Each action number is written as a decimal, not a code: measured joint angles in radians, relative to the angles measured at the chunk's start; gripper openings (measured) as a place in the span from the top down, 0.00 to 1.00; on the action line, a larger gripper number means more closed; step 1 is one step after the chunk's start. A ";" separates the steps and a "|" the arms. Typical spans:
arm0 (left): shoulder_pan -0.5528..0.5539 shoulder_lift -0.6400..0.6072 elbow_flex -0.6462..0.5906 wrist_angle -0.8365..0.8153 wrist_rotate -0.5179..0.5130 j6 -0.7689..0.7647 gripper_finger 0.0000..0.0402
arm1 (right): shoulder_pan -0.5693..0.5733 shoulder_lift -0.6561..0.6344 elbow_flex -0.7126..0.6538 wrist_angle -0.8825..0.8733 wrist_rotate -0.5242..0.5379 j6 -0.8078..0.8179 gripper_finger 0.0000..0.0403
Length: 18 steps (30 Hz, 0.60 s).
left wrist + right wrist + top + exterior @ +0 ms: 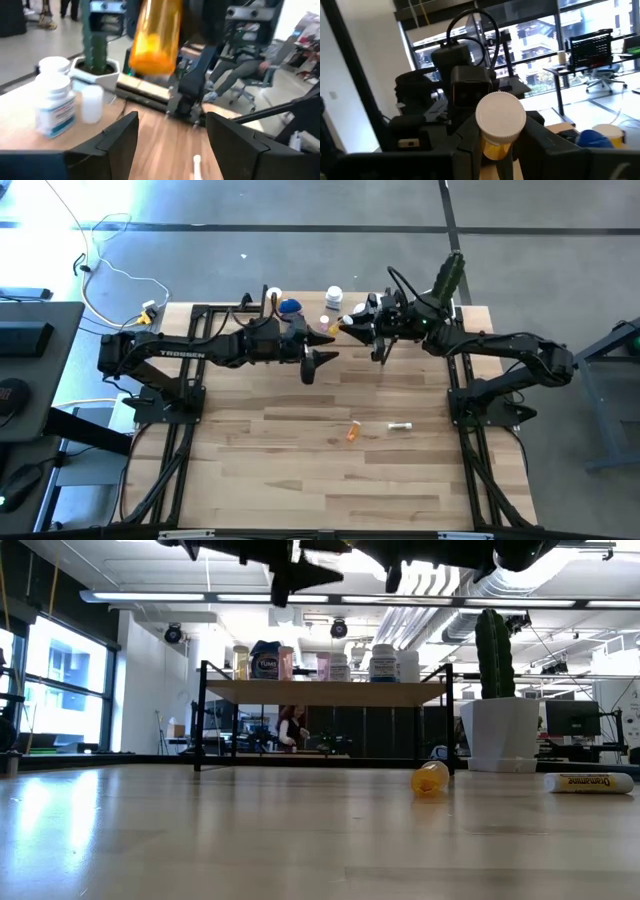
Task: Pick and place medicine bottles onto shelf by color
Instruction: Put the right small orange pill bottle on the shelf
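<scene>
Near the table's middle an orange pill bottle [352,430] lies on its side, with a white tube [400,425] just beside it. Farther back, above the table, the left gripper [318,350] hangs with fingers spread and nothing between them. Beyond it, near the shelf [330,692] by the far edge, the right gripper [492,145] pinches a white-capped orange bottle [500,125]. White bottles [54,97] stand on the shelf

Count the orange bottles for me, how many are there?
2. One orange bottle lies on the table; a second orange bottle is held up in the right gripper. More may hide on the shelf.
</scene>
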 joint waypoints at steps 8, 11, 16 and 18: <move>0.084 -0.051 0.000 -0.175 0.007 0.005 0.45 | -0.044 -0.005 0.019 -0.121 0.064 -0.020 0.81; 0.111 -0.091 0.000 -0.226 0.006 0.055 0.45 | -0.046 -0.005 0.100 -0.336 0.132 -0.108 0.81; 0.153 -0.161 0.000 -0.297 0.005 0.113 0.45 | -0.046 0.027 0.222 -0.583 0.210 -0.184 0.81; 0.169 -0.185 0.000 -0.325 0.005 0.124 0.45 | -0.042 0.045 0.241 -0.612 0.223 -0.184 0.81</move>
